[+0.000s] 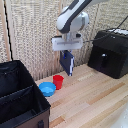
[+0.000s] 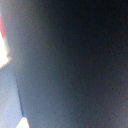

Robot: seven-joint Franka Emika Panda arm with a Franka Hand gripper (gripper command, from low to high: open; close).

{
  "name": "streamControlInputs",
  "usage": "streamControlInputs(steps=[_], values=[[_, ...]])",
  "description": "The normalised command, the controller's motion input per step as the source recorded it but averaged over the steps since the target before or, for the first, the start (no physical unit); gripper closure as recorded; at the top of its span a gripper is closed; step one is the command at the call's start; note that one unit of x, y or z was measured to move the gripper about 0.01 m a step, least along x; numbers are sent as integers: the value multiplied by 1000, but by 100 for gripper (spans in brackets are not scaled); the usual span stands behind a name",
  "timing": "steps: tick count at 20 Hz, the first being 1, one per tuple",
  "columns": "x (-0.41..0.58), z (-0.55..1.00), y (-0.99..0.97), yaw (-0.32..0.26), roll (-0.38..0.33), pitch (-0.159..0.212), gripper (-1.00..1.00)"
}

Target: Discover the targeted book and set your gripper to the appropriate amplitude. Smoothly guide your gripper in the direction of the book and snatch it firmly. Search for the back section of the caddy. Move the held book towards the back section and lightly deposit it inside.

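Observation:
The navy-blue book (image 1: 67,62) hangs upright in my gripper (image 1: 66,50), lifted well above the wooden table, over and to the exterior view's right of the red cup. The fingers are shut on the book's top edge. The black fabric caddy (image 1: 20,102) stands at the exterior view's left, with its back section (image 1: 12,77) farther and the nearer compartment in front. The gripper is off to the right of the caddy, apart from it. In the wrist view the book's dark cover (image 2: 75,60) fills almost the whole picture, blurred; the fingers do not show there.
A red cup (image 1: 58,81) and a blue bowl (image 1: 47,89) sit on the table (image 1: 90,100) just right of the caddy. A black hard boxy appliance (image 1: 111,52) stands at the back right. A woven screen forms the backdrop.

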Motion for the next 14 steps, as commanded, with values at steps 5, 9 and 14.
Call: streamControlInputs(steps=[5,9,14], values=[[0,785,0,-346,-11,0,100],[0,753,0,-351,-4,-10,100],[0,795,62,-325,-1,-31,100]])
